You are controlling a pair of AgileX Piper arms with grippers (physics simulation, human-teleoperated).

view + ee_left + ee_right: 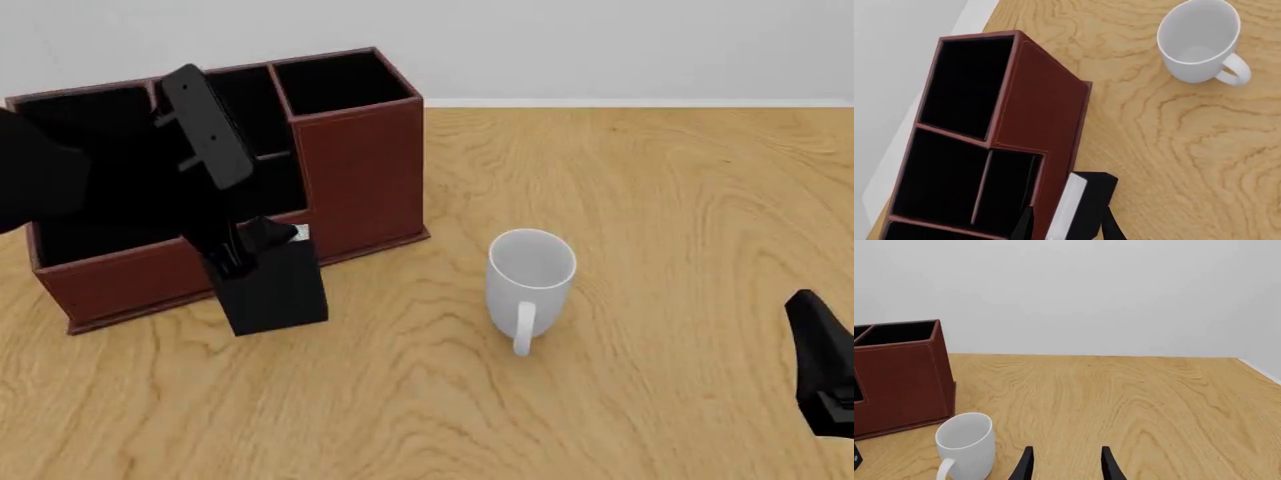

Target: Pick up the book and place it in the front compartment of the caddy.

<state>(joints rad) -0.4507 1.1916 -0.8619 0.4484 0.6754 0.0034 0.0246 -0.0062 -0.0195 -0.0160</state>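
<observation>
Book (274,290) one, caddy (358,170) one, mug (530,282) one; tools two

The front camera looks down from the near side; the left wrist camera looks down from above and the right one sits low, both sharing the white ceramic mug (530,280) and the reddish-brown leather-look caddy (360,170).

Table (641,200) filled lower part of front view; light wood top with bold swirling grain; far edge ran straight below wall (601,45); wall plain, pale grey-white, unmarked; right wrist view showed table's far right corner against same blank wall; light soft and even; only faint shadows lay on wood; floor out of view.
</observation>
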